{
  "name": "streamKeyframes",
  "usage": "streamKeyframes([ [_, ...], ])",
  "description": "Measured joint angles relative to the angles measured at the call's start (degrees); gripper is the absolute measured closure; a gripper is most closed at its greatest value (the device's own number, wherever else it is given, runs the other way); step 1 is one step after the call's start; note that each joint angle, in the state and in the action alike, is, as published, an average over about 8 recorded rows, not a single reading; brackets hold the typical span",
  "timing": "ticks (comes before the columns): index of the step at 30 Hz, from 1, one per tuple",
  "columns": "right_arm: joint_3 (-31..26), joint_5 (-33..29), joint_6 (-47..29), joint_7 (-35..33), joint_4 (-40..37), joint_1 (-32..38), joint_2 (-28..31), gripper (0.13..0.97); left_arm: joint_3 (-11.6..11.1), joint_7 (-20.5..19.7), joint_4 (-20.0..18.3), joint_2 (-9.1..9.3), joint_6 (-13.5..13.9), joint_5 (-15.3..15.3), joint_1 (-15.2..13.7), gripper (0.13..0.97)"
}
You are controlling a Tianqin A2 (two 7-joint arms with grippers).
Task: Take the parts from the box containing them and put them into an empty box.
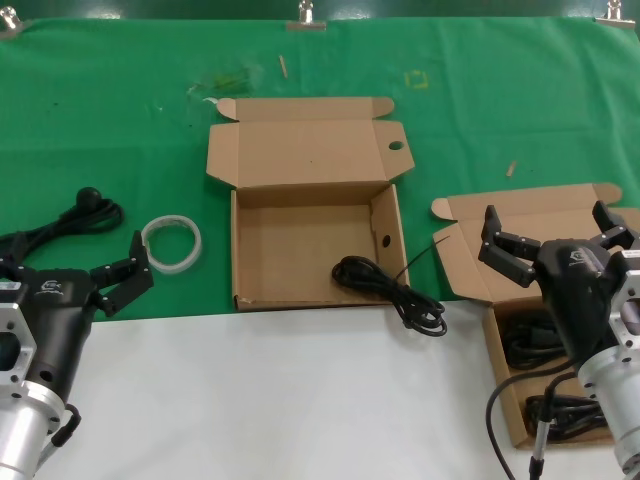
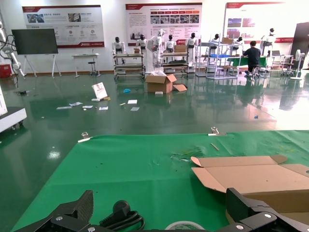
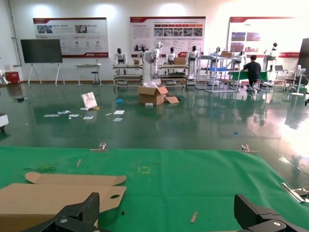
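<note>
Both arms sat nearest the camera, low in the head view. Left hand [image 1: 128, 275] hovered over the desk edge where the white surface [image 1: 280, 400] met the green cloth [image 1: 120, 130]; its fingers were spread apart and held nothing. Right hand [image 1: 555, 235] hung above the box containing the parts [image 1: 497, 345] at the robot's right, fingers likewise spread wide and empty.

That right-hand box stood open, its plain lid [image 1: 530, 215] folded back. Black cord bundles [image 1: 535, 340] lay inside, partly hidden by the right arm, so the count could not be told.

Another box [image 1: 300, 245] stood open at the middle of the cloth, lid [image 1: 300, 150] folded away from the robot with an oval hole [image 1: 396, 146] near its right corner and a small round hole [image 1: 384, 241] in the right side wall. One black cord bundle [image 1: 385, 285] lay at the box's near right corner, part inside and part trailing out over the front edge onto the white surface.

A white roll of tape [image 1: 172, 242] lay flat on the cloth just beside the left hand. Another black cord [image 1: 60, 225] lay farther to the robot's left; the left wrist view showed its plug [image 2: 120, 210] between that hand's fingers [image 2: 77, 210], not touching them
</note>
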Motion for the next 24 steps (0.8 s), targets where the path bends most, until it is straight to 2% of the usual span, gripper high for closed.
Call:
streamKeyframes([
  [24, 0.0, 0.0, 0.0, 0.0, 0.0, 0.0, 0.0, 0.129, 0.0, 0.0, 0.0, 0.0, 0.0, 0.0, 0.0, 0.132],
])
